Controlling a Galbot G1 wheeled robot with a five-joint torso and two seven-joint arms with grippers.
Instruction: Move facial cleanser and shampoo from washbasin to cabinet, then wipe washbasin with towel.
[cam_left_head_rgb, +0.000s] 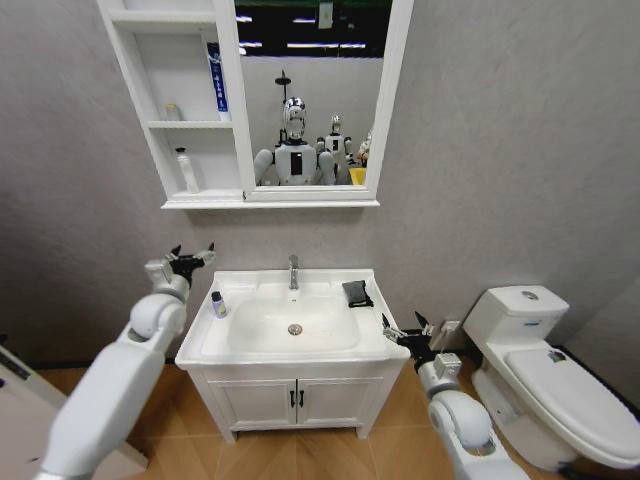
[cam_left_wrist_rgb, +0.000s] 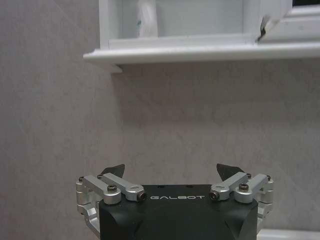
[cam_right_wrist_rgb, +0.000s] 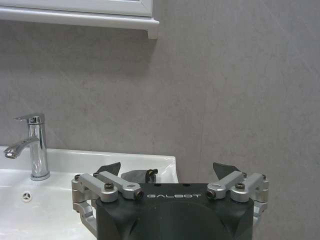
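I see the washbasin (cam_left_head_rgb: 240, 345) with a small bottle (cam_left_head_rgb: 218, 304) on its left rim and the dark towel (cam_left_head_rgb: 357, 293) on its right rear corner. The cabinet (cam_left_head_rgb: 226, 120) hangs above. My left gripper (cam_left_head_rgb: 190, 258) hovers open left of the basin; my right gripper (cam_left_head_rgb: 406, 331) sits open at its right edge.
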